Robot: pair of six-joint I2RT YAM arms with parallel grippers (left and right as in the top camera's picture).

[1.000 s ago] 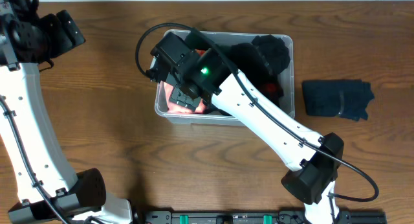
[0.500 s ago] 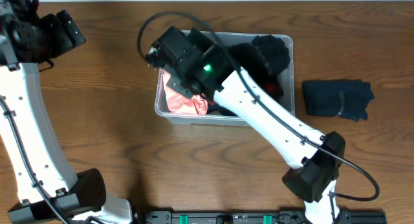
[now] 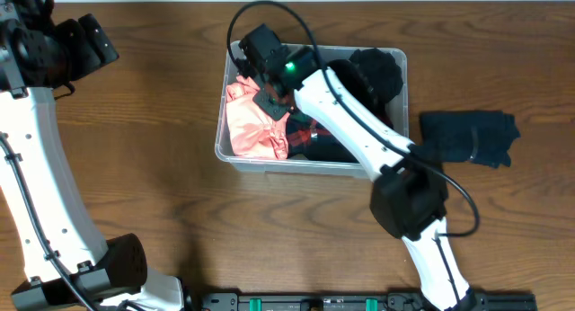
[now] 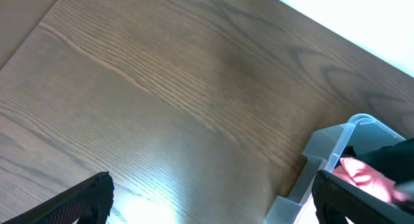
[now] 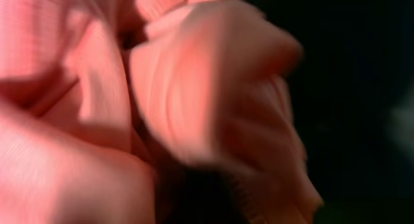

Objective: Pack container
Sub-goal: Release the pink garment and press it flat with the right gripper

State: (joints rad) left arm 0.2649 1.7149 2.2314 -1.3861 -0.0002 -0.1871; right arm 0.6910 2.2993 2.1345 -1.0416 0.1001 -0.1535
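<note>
The container [image 3: 310, 164] is a clear plastic bin at the table's middle back; one corner of it [image 4: 336, 146] shows in the left wrist view. A crumpled pink cloth [image 3: 252, 127] fills its left half and dark clothes [image 3: 373, 73] lie on the right. My right gripper [image 3: 269, 102] reaches down into the back left of the bin, shut on the pink cloth [image 5: 194, 88], which fills the right wrist view. My left gripper [image 4: 210, 198] hangs open and empty over bare table, left of the bin.
A folded dark navy garment [image 3: 467, 136] lies on the table right of the container. The right arm [image 3: 359, 136] crosses over the bin's middle. The left arm's white link [image 3: 36, 167] runs along the left side of the table.
The right gripper shut on the pink cloth after moving down into the bin. The left arm stayed still.
</note>
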